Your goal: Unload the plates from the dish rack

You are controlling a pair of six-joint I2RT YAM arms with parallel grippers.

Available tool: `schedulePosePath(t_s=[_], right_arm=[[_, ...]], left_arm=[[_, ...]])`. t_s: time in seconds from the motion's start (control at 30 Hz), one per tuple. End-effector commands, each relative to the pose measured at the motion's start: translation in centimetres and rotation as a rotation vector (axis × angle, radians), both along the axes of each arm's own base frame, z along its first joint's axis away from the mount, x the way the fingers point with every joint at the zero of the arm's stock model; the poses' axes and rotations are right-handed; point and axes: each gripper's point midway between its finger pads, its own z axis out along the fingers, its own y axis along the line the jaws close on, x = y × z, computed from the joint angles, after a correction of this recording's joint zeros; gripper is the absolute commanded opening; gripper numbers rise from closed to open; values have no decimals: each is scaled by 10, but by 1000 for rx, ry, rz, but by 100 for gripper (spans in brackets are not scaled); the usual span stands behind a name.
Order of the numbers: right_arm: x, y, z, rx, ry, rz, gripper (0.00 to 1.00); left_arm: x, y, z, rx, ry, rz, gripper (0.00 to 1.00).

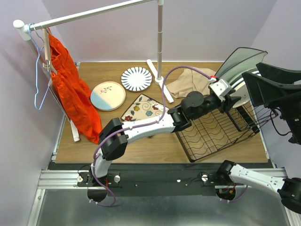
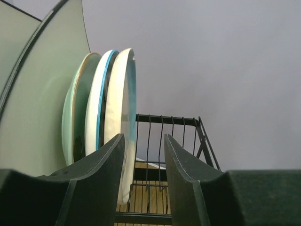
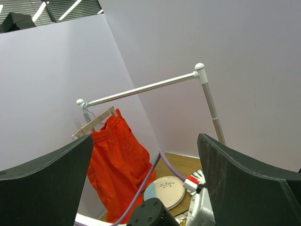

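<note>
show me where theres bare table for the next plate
The table is bare along its near edge, between the orange garment and the dish rack. Crowded behind: pink-and-blue plate, striped plate, floral plate, beige cloth.

In the top view the dish rack [image 1: 211, 134] sits at the right of the table [image 1: 160, 150], with several plates [image 1: 242, 63] standing on edge side by side in its upright section at the upper right. Left of the rack three more lie flat on the table: a square plate [image 1: 143, 109] nearest it, a larger round plate [image 1: 107, 96] further left, and a smaller round plate [image 1: 136, 78] behind both, by the foot of the clothes rail [image 1: 160, 42]. A cloth [image 1: 188, 82] lies behind the rack, and a garment [image 1: 70, 89] hangs from the rail at upper left.
</note>
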Motion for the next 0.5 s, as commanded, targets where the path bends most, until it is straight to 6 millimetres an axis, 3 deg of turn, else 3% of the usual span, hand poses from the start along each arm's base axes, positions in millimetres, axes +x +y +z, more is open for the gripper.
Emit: schedulePosePath(t_s=[0.0,0.47], right_arm=[[-3,-8,4,57,-15,-9,100],[-11,-14,9,67,-41,-2,100]], left_arm=[[11,-7,5,-14,-35,69,48],[30,-22,-18,29,-44,146,47]])
